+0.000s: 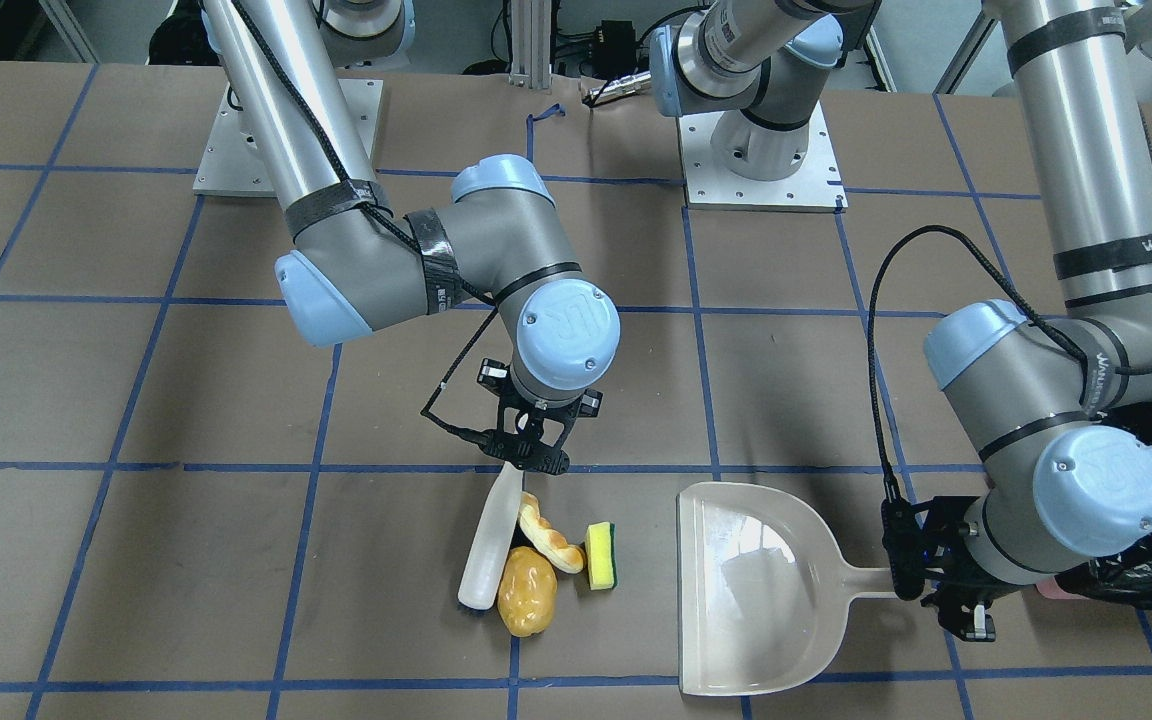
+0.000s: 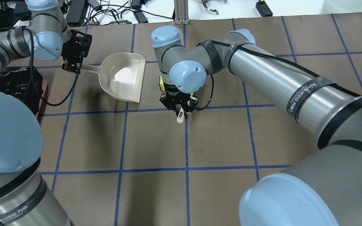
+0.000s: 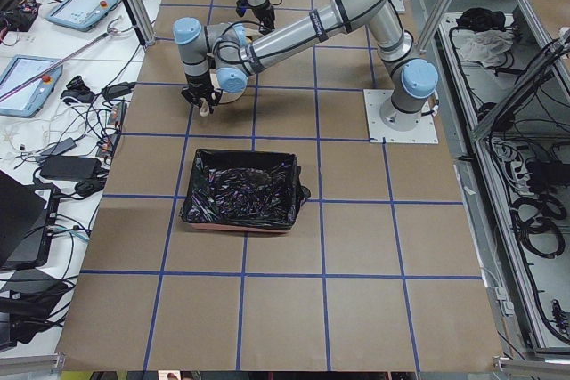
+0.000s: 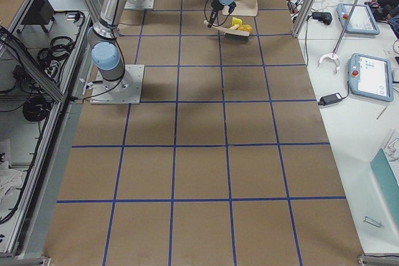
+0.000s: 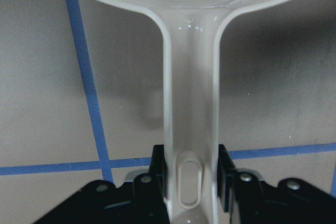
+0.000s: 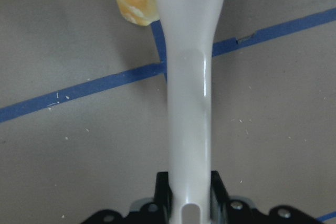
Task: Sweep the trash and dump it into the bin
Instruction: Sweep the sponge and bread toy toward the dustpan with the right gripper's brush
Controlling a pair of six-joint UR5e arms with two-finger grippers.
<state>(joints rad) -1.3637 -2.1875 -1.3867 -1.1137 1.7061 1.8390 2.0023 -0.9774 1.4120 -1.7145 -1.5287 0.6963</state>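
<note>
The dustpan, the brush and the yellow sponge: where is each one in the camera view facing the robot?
dustpan (image 1: pixel 756 590), front-facing view, bare floor of its scoop.
brush (image 1: pixel 492 538), front-facing view, middle of its white body.
yellow sponge (image 1: pixel 600 556), front-facing view, its yellow face.

Seen from the front, the right arm (image 1: pixel 276 120) slants in from 11 o'clock and bends at the wrist near centre. The right gripper (image 1: pixel 528 462) points down toward 6 o'clock, pinched tight on a brush handle (image 6: pixel 189 103). The left arm (image 1: pixel 1086 150) drops in from 1 o'clock and folds at 3 o'clock. The left gripper (image 1: pixel 901 578) reaches low toward 9 o'clock, both fingers (image 5: pixel 227 166) pressed against a dustpan handle (image 5: pixel 190 103).
</note>
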